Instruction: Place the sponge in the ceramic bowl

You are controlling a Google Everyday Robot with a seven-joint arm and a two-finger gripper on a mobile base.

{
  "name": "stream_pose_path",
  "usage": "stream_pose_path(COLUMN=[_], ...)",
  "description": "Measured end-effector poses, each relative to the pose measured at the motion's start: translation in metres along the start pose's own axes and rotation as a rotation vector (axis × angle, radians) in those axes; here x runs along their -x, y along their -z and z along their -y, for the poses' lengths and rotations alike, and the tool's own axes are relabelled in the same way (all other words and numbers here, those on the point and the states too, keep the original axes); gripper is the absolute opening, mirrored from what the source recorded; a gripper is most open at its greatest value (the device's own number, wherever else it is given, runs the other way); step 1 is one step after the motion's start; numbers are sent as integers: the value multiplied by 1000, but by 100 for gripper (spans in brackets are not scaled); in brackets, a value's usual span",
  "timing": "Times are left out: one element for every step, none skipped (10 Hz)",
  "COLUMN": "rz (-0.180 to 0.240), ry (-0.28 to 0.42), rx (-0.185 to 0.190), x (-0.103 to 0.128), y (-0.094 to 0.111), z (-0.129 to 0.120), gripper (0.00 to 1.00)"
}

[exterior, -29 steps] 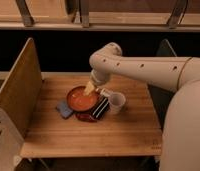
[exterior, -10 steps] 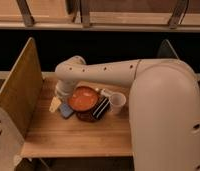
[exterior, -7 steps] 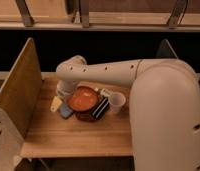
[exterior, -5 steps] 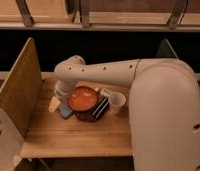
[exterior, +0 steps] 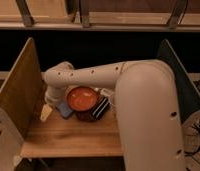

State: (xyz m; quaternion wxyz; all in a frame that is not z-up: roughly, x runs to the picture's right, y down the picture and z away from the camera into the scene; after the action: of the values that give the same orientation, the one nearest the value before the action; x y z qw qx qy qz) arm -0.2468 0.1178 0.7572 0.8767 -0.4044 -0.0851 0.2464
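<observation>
Blue-grey and flat, the sponge (exterior: 66,111) lies, in the camera view, on the wooden table (exterior: 73,140) just beside the left rim of the ceramic bowl (exterior: 83,98), not inside it. The gripper (exterior: 46,112) hangs low just left of the sponge, jaws apart and empty. This looks like the reach for the pick: the jaws must straddle the sponge, close, then lift it over the rim.

You see an orange-red bowl (exterior: 83,97) with a dark brown rim, a blue-grey sponge (exterior: 66,111) and a black-and-white striped packet (exterior: 101,107) on tan wood. Your pale cream gripper (exterior: 46,112), jaws apart, sits left of the sponge.
</observation>
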Motion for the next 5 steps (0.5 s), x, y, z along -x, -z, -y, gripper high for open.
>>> stream_pose_path(rz=[-22, -36, -49, -64, -77], ry=[-11, -22, -29, -33, -34], rx=[20, 30, 40, 51, 64], x=[1, 1, 4, 8, 12], y=[-12, -19, -26, -34, -42], z=[7, 14, 20, 26, 29], gripper=[80, 80, 80, 80, 80])
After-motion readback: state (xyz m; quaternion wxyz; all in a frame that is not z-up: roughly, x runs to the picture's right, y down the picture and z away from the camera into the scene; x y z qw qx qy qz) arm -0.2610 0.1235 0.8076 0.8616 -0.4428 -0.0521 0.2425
